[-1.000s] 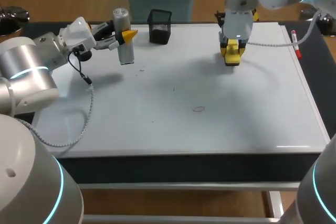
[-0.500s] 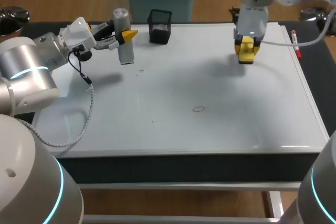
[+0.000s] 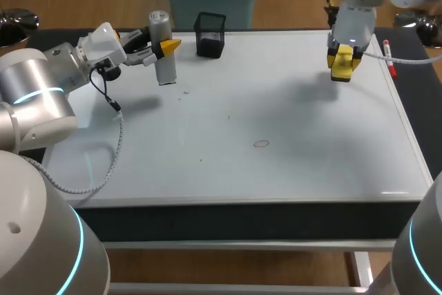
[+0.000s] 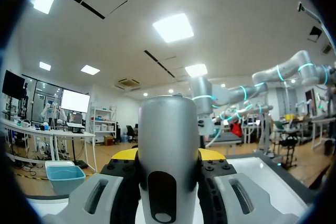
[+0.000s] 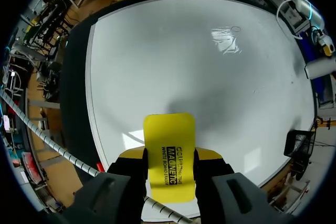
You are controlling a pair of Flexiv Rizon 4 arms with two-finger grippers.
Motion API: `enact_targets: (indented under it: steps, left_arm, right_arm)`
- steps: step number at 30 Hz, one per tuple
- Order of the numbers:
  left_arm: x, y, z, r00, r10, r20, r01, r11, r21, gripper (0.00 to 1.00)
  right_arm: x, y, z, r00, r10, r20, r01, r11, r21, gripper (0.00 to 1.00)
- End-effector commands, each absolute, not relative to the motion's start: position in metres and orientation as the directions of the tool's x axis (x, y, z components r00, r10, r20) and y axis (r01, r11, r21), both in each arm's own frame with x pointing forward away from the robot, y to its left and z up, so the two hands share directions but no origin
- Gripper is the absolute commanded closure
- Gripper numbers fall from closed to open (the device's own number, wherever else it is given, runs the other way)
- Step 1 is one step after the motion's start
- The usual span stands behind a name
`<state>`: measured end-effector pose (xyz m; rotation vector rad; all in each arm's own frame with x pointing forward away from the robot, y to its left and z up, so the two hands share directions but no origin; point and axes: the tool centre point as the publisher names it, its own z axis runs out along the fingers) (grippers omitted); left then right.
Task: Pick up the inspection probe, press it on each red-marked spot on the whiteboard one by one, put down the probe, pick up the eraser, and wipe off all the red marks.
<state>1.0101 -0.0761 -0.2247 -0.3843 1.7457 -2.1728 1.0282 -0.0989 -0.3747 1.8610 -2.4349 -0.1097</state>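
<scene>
In right gripper [image 5: 170, 155], eraser [image 5: 169, 129]; in left gripper [image 4: 169, 157], probe [image 4: 168, 121], sides hidden.

Glossy whiteboard [image 3: 276, 101], matt metal probe [image 3: 166, 68], seemingly plastic yellow eraser [image 3: 343, 64]

Whiteboard [image 3: 276, 115] lies flat on the table [image 3: 242, 219] and covers most of it. Inspection probe [image 3: 164, 67] stands upright over the board's far left part, between the fingers of the left gripper [image 3: 166, 48]; contact with the board not discernible. Mesh pen holder [image 3: 210, 34] sits at the far edge, just right of the probe. Eraser [image 3: 343, 65], clamped in the right gripper [image 3: 344, 54], is over the far right part. One mark [image 3: 261, 144] near the board's middle. Marker [image 3: 388, 56] lies beside the right edge, behind and right of the eraser.
</scene>
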Motion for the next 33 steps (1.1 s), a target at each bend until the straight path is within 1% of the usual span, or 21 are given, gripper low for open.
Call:
enact_targets:
  steps: [1, 20, 25, 33]
  left_arm:
    - [1.01, -0.076, -0.224, -0.91, -0.415, 0.005, 0.085, -0.198, -0.977, 1.0]
    - [1.01, -0.076, -0.224, -0.91, -0.415, 0.005, 0.085, -0.198, -0.977, 1.0]
    - [0.994, -0.117, -0.222, -0.945, -0.325, -0.023, 0.092, -0.198, -0.976, 1.0]
    - [0.962, -0.189, -0.216, -0.975, -0.214, -0.059, 0.112, -0.246, -0.963, 1.0]
  right_arm:
    - [1.023, -0.105, -0.373, -0.268, -0.963, 0.005, -0.959, 0.267, 0.096, 1.0]
    - [1.023, -0.105, -0.373, -0.268, -0.963, 0.005, -0.959, 0.267, 0.096, 1.0]
    - [1.023, -0.105, -0.373, -0.268, -0.963, 0.005, -0.959, 0.267, 0.096, 1.0]
    - [1.023, -0.105, -0.373, -0.268, -0.963, 0.005, -0.959, 0.267, 0.096, 1.0]
